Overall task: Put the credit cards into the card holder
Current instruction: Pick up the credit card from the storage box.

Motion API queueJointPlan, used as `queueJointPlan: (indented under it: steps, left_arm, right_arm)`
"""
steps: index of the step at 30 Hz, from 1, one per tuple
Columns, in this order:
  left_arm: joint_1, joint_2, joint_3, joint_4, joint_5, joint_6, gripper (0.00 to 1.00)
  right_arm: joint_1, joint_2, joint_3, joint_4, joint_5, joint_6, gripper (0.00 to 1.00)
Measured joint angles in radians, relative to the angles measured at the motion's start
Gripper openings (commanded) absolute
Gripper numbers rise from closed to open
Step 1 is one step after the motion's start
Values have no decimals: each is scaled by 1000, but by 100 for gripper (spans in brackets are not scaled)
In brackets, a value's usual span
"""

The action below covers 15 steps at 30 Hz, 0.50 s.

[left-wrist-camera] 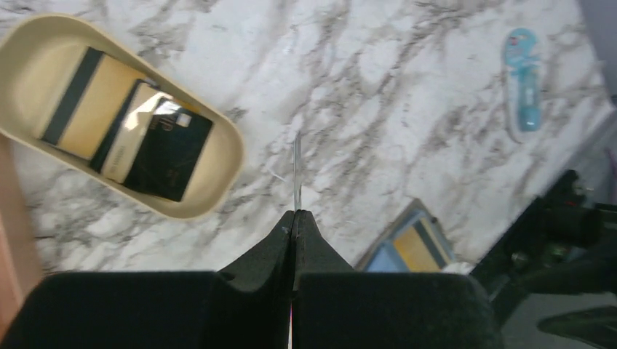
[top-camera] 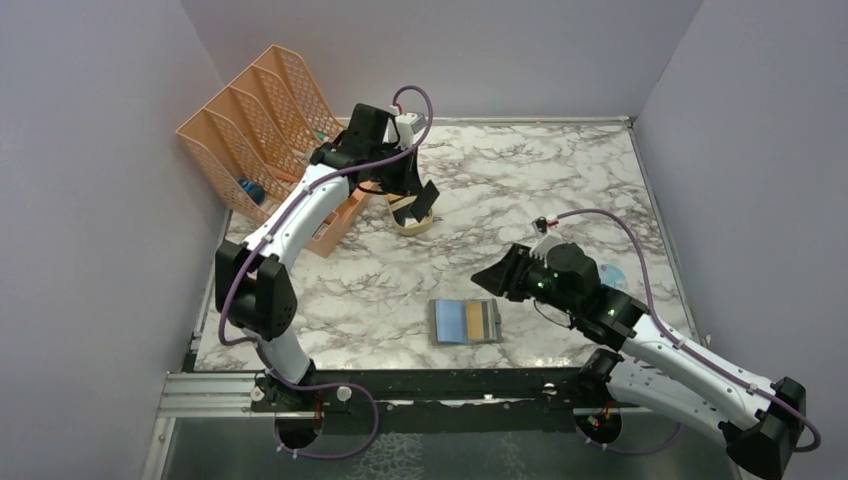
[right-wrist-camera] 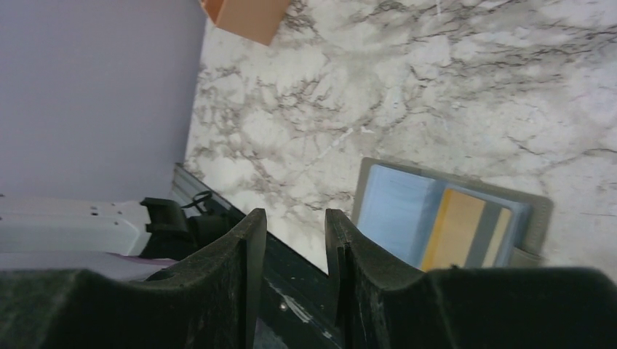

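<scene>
The card holder (top-camera: 466, 321) lies open on the marble near the front edge, blue-grey pockets up, with a tan card in one pocket; it also shows in the left wrist view (left-wrist-camera: 411, 243) and the right wrist view (right-wrist-camera: 451, 218). My left gripper (left-wrist-camera: 295, 213) is shut on a credit card (left-wrist-camera: 297, 171) seen edge-on, held above the table beside the tan oval tray (left-wrist-camera: 218, 182). That tray holds more credit cards (left-wrist-camera: 94, 102), tan with dark stripes and one black (left-wrist-camera: 171, 149). My right gripper (right-wrist-camera: 295, 218) hovers open and empty just behind the holder.
A peach mesh file rack (top-camera: 255, 120) stands at the back left, close behind the left arm. A small light-blue object (left-wrist-camera: 524, 80) lies on the marble at the right, near the right arm (top-camera: 612, 275). Walls enclose three sides.
</scene>
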Motion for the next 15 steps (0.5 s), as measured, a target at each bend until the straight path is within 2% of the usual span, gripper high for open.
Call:
queueJointPlan:
  steps: [5, 7, 9, 11, 15]
  left_arm:
    - [5, -168, -246, 220, 208, -177, 0]
    - [5, -224, -360, 342, 288, -277, 0]
    - [6, -278, -512, 531, 384, -425, 0]
    - [6, -305, -624, 680, 448, -554, 0]
    - [6, -320, -740, 845, 526, -729, 0]
  right_arm:
    - [0, -26, -71, 154, -50, 110, 40]
    - [0, -14, -76, 213, -60, 156, 43]
    - [0, 6, -76, 272, -66, 203, 47]
    - [0, 25, -82, 332, -70, 246, 51]
    - [0, 45, -111, 427, -68, 336, 56]
